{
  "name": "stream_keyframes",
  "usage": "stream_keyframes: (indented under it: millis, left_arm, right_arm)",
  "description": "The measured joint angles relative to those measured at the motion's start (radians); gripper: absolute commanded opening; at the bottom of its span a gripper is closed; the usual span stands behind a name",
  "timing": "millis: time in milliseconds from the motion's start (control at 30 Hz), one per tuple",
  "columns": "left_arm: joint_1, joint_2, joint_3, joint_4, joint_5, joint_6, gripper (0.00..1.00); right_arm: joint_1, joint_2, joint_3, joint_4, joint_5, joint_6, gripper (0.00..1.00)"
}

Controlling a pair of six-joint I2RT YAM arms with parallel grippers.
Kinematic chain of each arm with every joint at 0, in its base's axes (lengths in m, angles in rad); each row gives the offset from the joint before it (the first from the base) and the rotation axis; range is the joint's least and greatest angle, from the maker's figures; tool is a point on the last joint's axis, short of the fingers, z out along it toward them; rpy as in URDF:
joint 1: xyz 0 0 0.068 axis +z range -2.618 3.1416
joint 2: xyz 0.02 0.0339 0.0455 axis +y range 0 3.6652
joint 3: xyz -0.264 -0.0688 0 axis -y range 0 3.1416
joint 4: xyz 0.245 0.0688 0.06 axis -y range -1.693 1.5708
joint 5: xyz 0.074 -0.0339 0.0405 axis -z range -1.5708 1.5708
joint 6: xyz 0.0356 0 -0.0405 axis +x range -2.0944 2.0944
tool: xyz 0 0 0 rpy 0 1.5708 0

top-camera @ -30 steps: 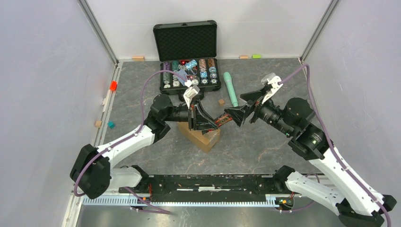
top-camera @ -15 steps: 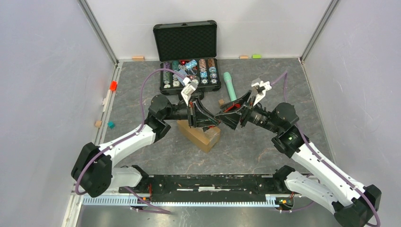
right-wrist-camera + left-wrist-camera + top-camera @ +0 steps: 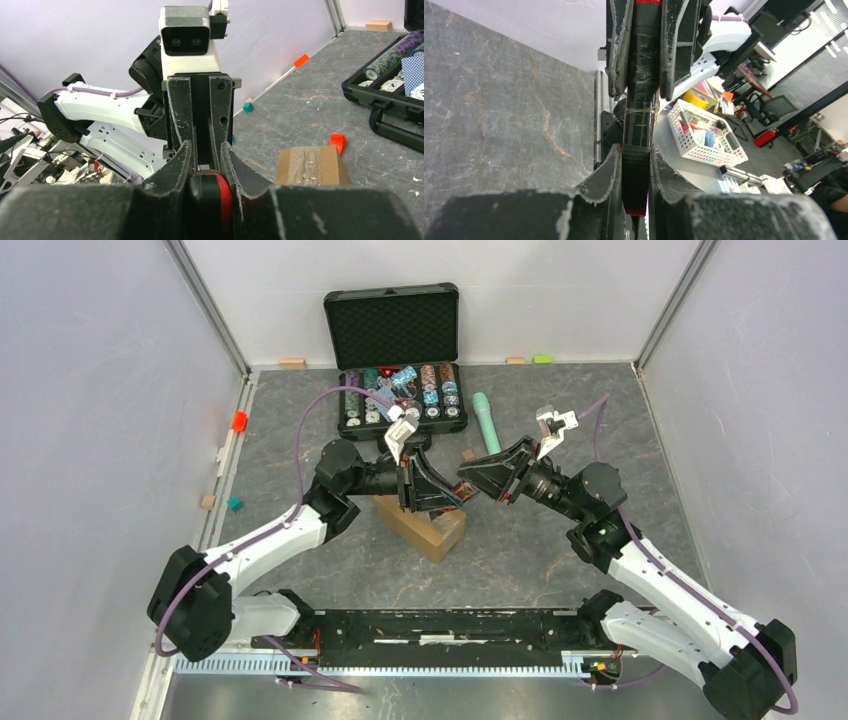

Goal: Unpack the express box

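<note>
The express box point(image 3: 430, 530), brown cardboard with clear tape along its top seam, lies on the grey table below the two grippers; in the right wrist view the express box point(image 3: 312, 165) sits low right, closed. Above it a slim black-and-red tool point(image 3: 641, 100) spans both grippers. My left gripper point(image 3: 452, 497) is shut on one end, its pads pressed to the tool's flat sides point(image 3: 635, 150). My right gripper point(image 3: 472, 483) faces it and is shut on the rounded black-and-red end point(image 3: 212, 192). The tool's middle shows between the grippers.
An open black case of poker chips point(image 3: 400, 410) stands behind the arms. A teal cylinder point(image 3: 487, 428) lies to its right, with a small wooden cube point(image 3: 467, 454) nearby. An orange block point(image 3: 239, 421) and a teal block point(image 3: 234, 504) sit by the left wall.
My right arm swung in leftward toward the left gripper and its jaws went from wide open to shut on the tool's free end. The left arm and box stayed put.
</note>
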Motion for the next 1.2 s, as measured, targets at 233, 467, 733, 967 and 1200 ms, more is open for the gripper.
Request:
stream_keyframes:
  millis: [233, 467, 733, 967, 1200]
  left_arm:
    - [-0.003, -0.119, 0.008, -0.425, -0.321, 0.085, 0.73]
    - [-0.005, -0.277, 0.027, -0.896, -0.825, 0.098, 0.74]
    - [-0.119, -0.272, 0.025, -1.168, -1.088, 0.085, 0.81]
    - [-0.249, -0.244, -0.029, -1.159, -1.178, -0.047, 0.84]
    - [-0.281, -0.243, -0.123, -1.056, -1.228, -0.215, 0.81]
  right_arm:
    - [0.015, -0.045, -0.002, -0.143, 0.121, -0.17, 0.0]
    - [0.129, -0.08, -0.051, -0.189, 0.29, -0.369, 0.0]
    - [0.281, -0.026, -0.069, -0.182, 0.412, -0.551, 0.0]
    - [0.297, -0.02, -0.082, -0.167, 0.453, -0.64, 0.0]
    - [0.297, -0.019, -0.097, -0.154, 0.449, -0.678, 0.0]
